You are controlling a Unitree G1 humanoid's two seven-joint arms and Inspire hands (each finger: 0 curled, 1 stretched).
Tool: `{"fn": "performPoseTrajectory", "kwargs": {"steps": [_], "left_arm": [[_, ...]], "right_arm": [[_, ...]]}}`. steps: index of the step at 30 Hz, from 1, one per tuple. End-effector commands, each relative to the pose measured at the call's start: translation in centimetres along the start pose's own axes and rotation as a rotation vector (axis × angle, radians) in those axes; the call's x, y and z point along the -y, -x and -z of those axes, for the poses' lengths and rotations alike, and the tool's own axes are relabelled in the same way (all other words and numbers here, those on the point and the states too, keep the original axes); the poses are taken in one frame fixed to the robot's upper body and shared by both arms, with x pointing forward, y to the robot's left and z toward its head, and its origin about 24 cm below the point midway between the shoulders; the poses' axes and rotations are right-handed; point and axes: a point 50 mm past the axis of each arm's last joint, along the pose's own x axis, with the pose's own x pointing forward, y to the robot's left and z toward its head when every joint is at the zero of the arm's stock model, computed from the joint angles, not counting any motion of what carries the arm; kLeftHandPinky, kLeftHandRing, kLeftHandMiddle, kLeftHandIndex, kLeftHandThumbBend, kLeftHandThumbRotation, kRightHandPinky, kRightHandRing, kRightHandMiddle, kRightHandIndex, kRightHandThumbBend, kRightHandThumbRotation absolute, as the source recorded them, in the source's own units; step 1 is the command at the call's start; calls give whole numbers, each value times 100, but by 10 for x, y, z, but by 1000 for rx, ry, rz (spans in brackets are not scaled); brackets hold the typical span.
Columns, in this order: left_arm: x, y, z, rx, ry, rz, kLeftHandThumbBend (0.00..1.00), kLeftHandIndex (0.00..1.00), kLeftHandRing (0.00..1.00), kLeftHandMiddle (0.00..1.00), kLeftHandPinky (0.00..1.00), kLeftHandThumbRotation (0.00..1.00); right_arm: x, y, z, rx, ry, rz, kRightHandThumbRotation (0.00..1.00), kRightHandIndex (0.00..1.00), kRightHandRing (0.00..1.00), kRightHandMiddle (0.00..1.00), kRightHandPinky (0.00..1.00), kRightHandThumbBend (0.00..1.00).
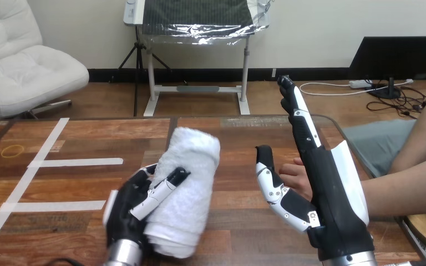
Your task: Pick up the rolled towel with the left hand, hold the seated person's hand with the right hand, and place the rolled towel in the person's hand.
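The white rolled towel is held up over the middle of the wooden table, its lower side inside my left hand. That hand's fingers and thumb curl round the roll from the left. My right hand stands on edge to the right of the towel, open, with straight fingers pointing away and the thumb spread toward the towel. The person's hand rests on the table just past my right palm, mostly hidden by it. I cannot tell whether the two touch. The person's forearm comes in from the right edge.
White tape lines cross the table's left part, and a thin yellow ring lies at the far left. The table's rounded corner is behind my right hand.
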Motion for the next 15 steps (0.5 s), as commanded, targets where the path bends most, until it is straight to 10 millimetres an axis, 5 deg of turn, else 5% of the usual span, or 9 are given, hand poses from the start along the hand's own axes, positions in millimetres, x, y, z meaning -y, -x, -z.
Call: {"fn": "performPoseTrajectory", "kwargs": {"steps": [1, 15], "left_arm": [[49, -16, -75, 409, 204, 272, 84, 47, 35, 40, 31, 4], [57, -12, -81, 388, 358, 384, 86, 46, 35, 40, 32, 1]], "right_arm": [[8, -17, -13, 98, -9, 79, 0, 100, 100, 100, 100, 0], [10, -17, -13, 96, -9, 81, 0, 100, 100, 100, 100, 0]]}}
